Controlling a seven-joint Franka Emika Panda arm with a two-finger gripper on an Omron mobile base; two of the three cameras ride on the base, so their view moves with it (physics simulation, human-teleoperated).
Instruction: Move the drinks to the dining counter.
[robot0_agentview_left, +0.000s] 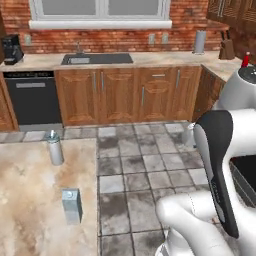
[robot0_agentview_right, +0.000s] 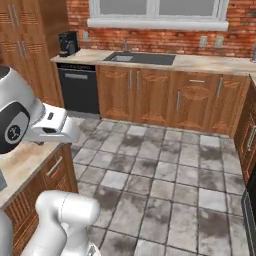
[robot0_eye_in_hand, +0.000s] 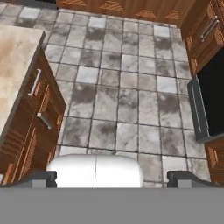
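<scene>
Standing on the dining counter (robot0_agentview_left: 30, 200), a grey bottle (robot0_agentview_left: 55, 148) is already delivered; the red bottle (robot0_agentview_left: 245, 59) is left on the worktop. The gripper (robot0_eye_in_hand: 111, 177) is spread, empty.

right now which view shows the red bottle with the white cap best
The left base view: the red bottle stands on the far worktop near the knife block, partly hidden behind the arm. The right base view leaves out that corner of the worktop; the hand view looks down at the floor.
</scene>
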